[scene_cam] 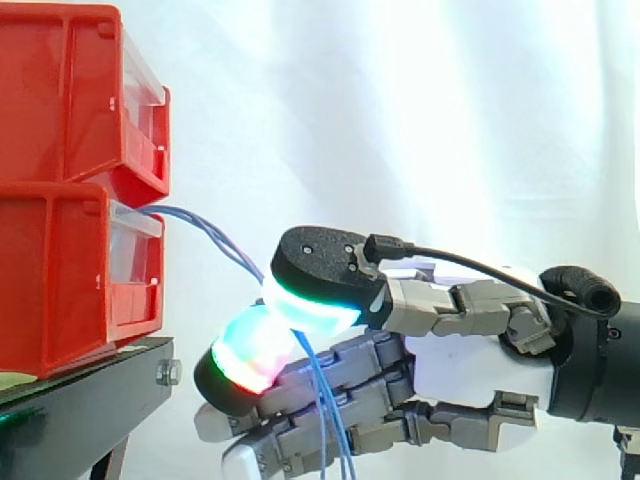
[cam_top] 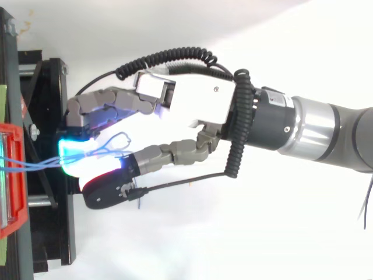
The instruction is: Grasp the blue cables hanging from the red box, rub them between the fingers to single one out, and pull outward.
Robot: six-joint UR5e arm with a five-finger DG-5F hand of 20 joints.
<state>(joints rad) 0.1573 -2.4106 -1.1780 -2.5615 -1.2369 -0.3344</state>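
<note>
Thin blue cables [scene_cam: 215,238] come out of the lower red bin [scene_cam: 70,275] and run down to the right into my hand [scene_cam: 455,355]. The thumb pad [scene_cam: 315,300], glowing green, presses them against a finger pad [scene_cam: 250,358] glowing red and green. Below the pinch the cables [scene_cam: 330,420] hang straight down past the curled fingers. From above, the cables [cam_top: 35,165] stretch from the bin [cam_top: 11,175] to the glowing pads [cam_top: 76,153], and a small loop [cam_top: 118,140] of cable lies just behind them. The hand [cam_top: 198,105] reaches in from the right.
An upper red bin [scene_cam: 70,95] is stacked on the lower one. Both rest on a black stand [scene_cam: 90,400] whose edge is just left of the fingertips. A white curtain hangs behind.
</note>
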